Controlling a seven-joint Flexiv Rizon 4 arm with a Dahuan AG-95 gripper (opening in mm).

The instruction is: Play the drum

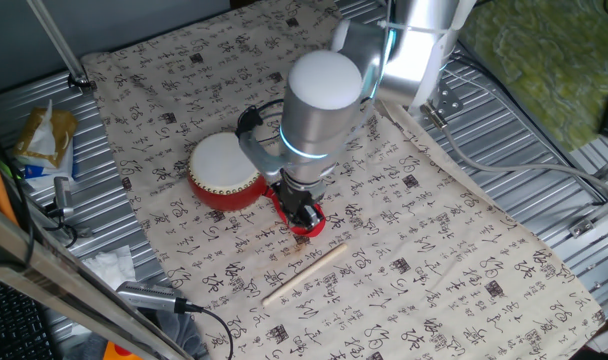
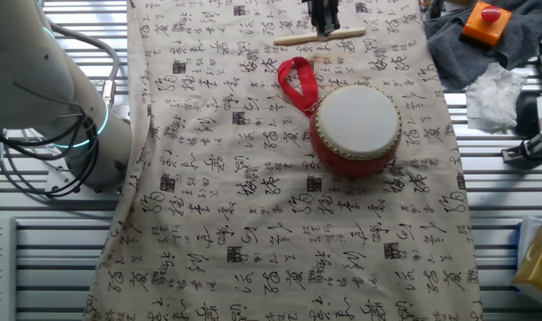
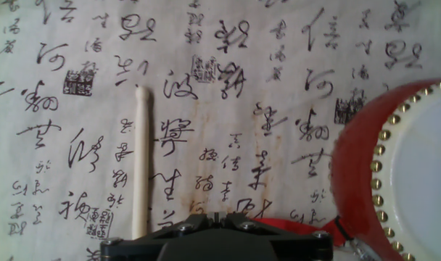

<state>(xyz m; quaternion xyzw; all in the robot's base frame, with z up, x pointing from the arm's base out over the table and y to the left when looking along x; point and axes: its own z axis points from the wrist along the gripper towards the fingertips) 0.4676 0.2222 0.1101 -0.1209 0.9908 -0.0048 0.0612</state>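
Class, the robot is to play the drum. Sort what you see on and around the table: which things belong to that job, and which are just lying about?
Belonging to the job:
- the drum
- the wooden stick
- the gripper, low between drum and stick

Just lying about:
- the white crumpled tissue
- the orange box with a red button
- the yellow packet

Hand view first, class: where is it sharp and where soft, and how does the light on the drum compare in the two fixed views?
Hand view: the cloth print and the stick are crisp; the gripper body at the bottom edge is dark and soft. One fixed view: even light, the drum skin near white, a faint shadow under the arm. The other fixed view: flat light, the skin pale with no glare.
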